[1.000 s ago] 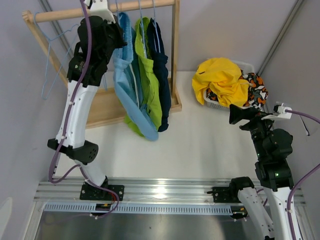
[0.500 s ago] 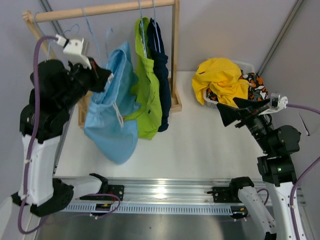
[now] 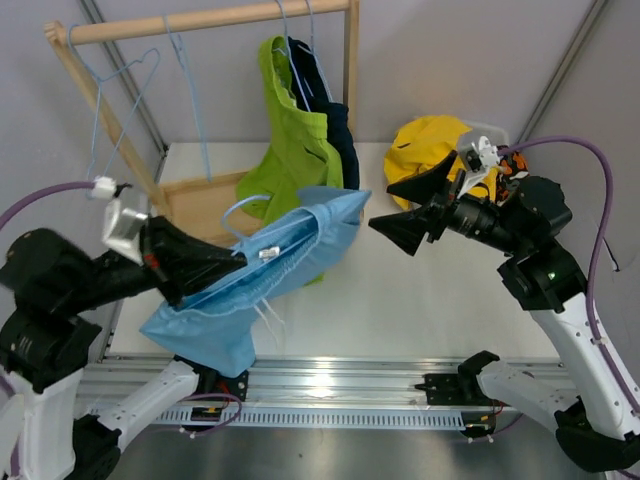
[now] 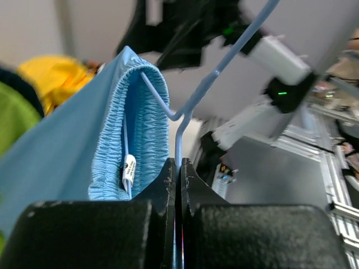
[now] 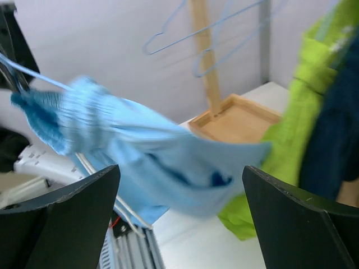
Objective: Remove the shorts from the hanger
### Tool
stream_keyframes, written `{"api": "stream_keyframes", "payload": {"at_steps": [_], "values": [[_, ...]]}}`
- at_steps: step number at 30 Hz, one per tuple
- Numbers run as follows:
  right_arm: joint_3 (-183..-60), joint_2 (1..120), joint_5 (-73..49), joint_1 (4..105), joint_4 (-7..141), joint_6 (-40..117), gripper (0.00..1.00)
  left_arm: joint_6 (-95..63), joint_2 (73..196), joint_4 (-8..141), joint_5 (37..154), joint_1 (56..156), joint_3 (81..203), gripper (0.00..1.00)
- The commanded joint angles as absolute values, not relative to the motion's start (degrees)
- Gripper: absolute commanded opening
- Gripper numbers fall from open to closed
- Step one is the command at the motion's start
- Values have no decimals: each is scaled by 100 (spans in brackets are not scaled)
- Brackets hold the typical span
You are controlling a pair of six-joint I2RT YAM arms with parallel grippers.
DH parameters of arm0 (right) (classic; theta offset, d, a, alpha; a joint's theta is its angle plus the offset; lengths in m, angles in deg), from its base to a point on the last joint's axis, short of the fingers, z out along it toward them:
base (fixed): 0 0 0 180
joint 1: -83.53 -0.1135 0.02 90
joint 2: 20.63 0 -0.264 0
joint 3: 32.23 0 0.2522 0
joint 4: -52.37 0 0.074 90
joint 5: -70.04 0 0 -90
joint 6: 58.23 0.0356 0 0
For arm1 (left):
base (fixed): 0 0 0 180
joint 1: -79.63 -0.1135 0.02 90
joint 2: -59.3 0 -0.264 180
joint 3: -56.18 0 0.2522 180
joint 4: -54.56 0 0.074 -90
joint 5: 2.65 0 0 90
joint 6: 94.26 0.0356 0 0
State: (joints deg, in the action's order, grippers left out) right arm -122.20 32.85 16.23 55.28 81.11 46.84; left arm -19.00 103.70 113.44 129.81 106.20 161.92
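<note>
The left gripper (image 4: 178, 168) is clamped on a thin wire hanger (image 4: 193, 103) that carries the light blue shorts (image 3: 290, 250) by their ruched elastic waistband over the table (image 3: 400, 295). The right gripper (image 3: 380, 205) gapes empty just beside them. Yellow shorts (image 3: 430, 150) lie crumpled in the basket (image 3: 490, 130), done; lime green shorts (image 3: 295, 150) and navy shorts (image 3: 342, 130) hang limp from the wooden rail (image 3: 200, 20).
</note>
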Motion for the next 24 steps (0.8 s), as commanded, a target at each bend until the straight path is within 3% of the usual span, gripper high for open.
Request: {"api": "stream_keyframes", "payload": {"at_steps": [1,12,13,14,16,24], "values": [[-12746,3369,1196,4919,8854,3907,99,-2719,10140,9575,14325,10679,16608,0],[-12536,3202,808,4732,8494,3950,100,-2861,10113,9486,13956,10679,16943,0],[-12510,3193,825,4724,8476,3950,94,-2834,10096,9477,13877,10670,16908,0],[-12475,3176,860,4724,8433,3941,71,-2808,10087,9503,13816,10679,16882,0],[-12369,3062,704,4724,8318,3959,0,-2720,10096,9565,13684,10670,16873,0],[-12254,2490,-1344,4916,7904,3713,0,-1929,10403,10962,12339,10679,17172,0]]}}
